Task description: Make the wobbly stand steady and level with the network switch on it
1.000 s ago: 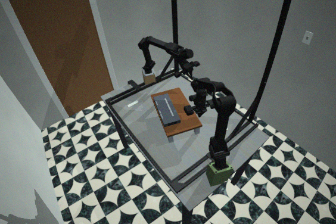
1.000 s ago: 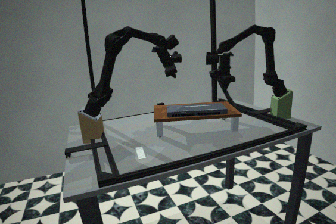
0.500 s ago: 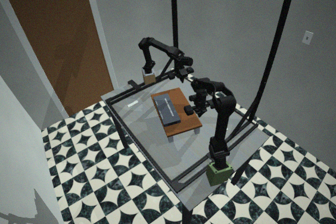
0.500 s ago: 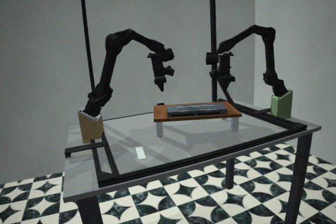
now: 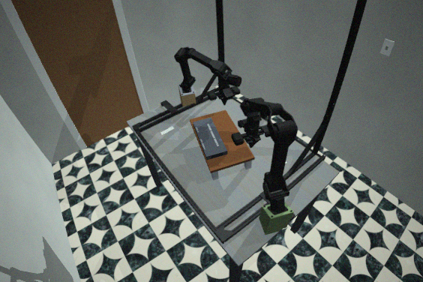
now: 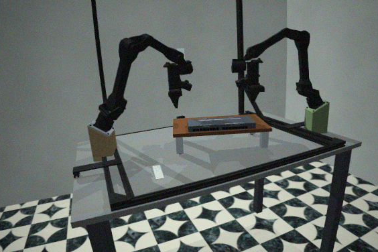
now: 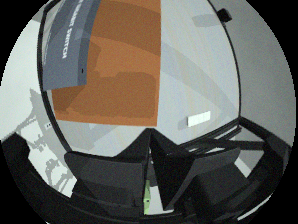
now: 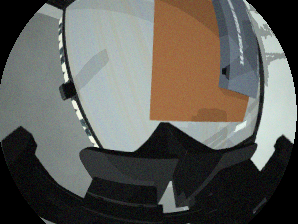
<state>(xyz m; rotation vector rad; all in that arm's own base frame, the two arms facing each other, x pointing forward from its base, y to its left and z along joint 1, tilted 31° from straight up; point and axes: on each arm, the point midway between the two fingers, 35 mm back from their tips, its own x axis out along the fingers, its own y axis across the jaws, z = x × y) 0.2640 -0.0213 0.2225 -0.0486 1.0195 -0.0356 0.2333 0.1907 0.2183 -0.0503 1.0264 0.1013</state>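
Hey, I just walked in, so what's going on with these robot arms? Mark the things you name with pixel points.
Neither arm is handling anything. The left gripper (image 5: 252, 144) (image 6: 253, 100) (image 7: 149, 131) and right gripper (image 5: 223, 102) (image 6: 176, 106) (image 8: 163, 126) are shut and empty, above the table. The network switch (image 5: 210, 139) (image 6: 222, 124) (image 7: 67, 45) (image 8: 237, 50) sits on the stand (image 5: 234, 161) (image 6: 180, 125) (image 7: 120, 95) (image 8: 185, 65). No wedge is visible under its visible legs.

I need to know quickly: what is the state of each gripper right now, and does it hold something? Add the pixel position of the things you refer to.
Left gripper (image 5: 253, 144) (image 6: 253, 100) (image 7: 150, 132): closed, holding nothing.
Right gripper (image 5: 223, 102) (image 6: 175, 106) (image 8: 165, 126): closed, holding nothing.
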